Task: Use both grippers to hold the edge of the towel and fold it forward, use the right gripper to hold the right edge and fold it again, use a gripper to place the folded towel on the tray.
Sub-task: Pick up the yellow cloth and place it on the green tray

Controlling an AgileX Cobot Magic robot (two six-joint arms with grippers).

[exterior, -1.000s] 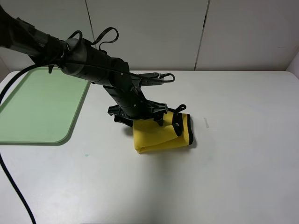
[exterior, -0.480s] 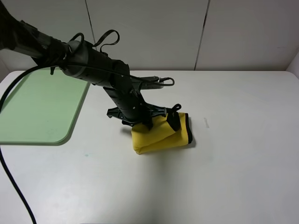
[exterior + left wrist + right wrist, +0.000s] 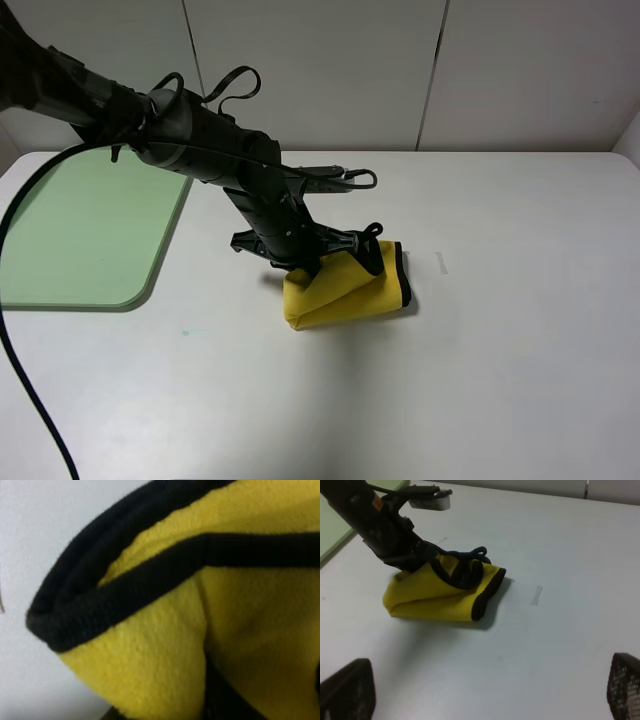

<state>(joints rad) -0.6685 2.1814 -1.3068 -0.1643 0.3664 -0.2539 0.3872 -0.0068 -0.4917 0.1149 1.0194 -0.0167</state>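
Folded towel lies on the white table, near its middle, well apart from the green tray at the far left.

Left gripper is down on the towel's back part, fingers drawn in and pinching a bunch of yellow cloth, which stands up in a ridge between them. Left wrist view: filled by yellow plush and the towel's black edge, stacked in layers; no fingers clear.

Right gripper: only its two fingertips show in its wrist view, spread wide, holding nothing, above bare table and clear of the towel.
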